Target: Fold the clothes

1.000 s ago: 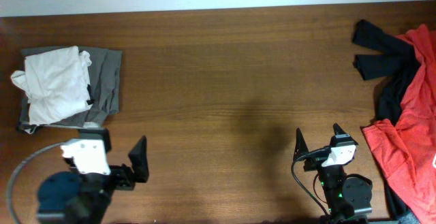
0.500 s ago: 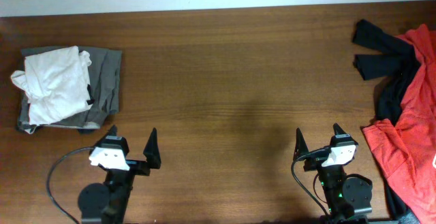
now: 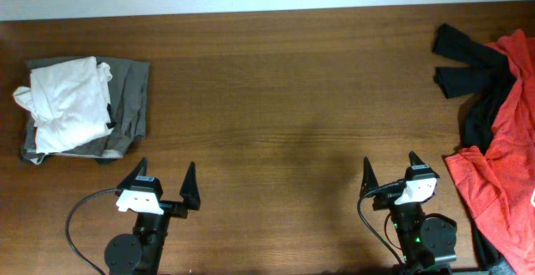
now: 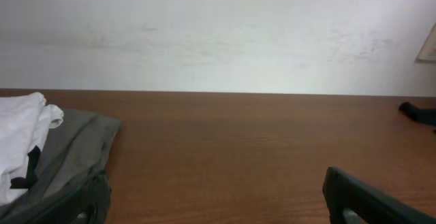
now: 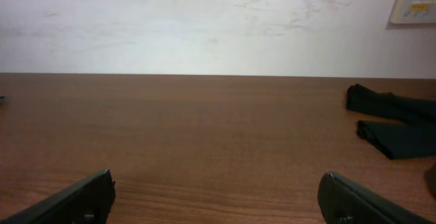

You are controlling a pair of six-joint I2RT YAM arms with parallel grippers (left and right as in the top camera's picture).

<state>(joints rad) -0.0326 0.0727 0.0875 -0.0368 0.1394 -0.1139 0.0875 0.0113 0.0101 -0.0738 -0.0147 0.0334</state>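
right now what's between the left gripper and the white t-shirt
Overhead view: bare table beside the left gripper, then the grey trousers under the white T-shirt.

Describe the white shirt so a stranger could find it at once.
On the brown wooden table, look to the upper left corner in the overhead view. A grey-brown garment lies there with the white shirt bundled on top. It is the only white cloth.

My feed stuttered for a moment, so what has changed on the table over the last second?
The left gripper swung round from a sideways-turned pose. It now points straight at the far edge, open and empty. The right gripper stayed put, open. The white T-shirt still lies on the grey trousers, and the red and black garments are unmoved.
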